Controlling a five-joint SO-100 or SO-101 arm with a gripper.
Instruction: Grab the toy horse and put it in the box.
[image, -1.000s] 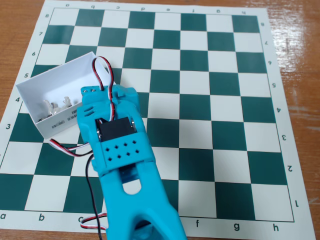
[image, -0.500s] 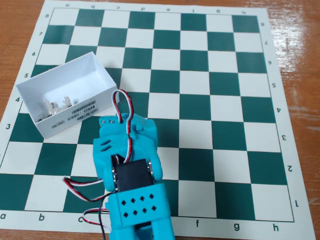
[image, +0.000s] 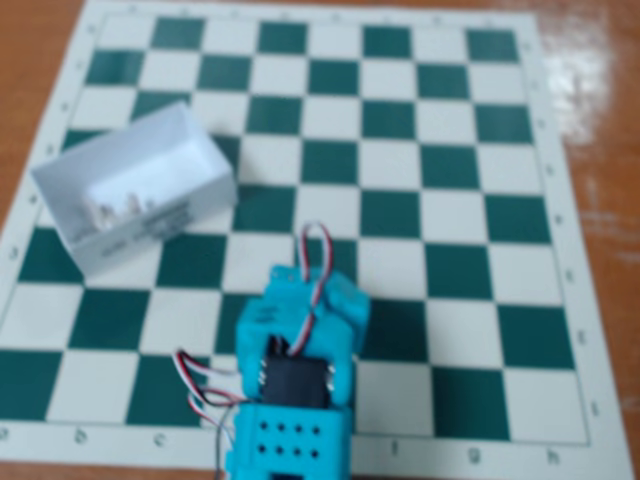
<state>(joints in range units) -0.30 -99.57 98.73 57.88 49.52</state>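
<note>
Horse (image: 112, 209) lies inside box (image: 140, 190) at 10 o'clock on the board (image: 420, 230). Looks light, rigid, slick plastic; pinch across the body. Arm (image: 297, 360) at 6 o'clock; jaws hidden, cannot tell.

Turquoise arm (image: 295, 380) folded low at bottom centre, gripper hidden beneath it

You are looking at a green-and-white chessboard mat (image: 420, 190) lying flat on a brown wooden counter (image: 600, 70). The mat is filling most of the fixed view, its pale border carrying small letters along the near edge and numbers down the sides. Light is glaring off the counter at the upper right.
</note>
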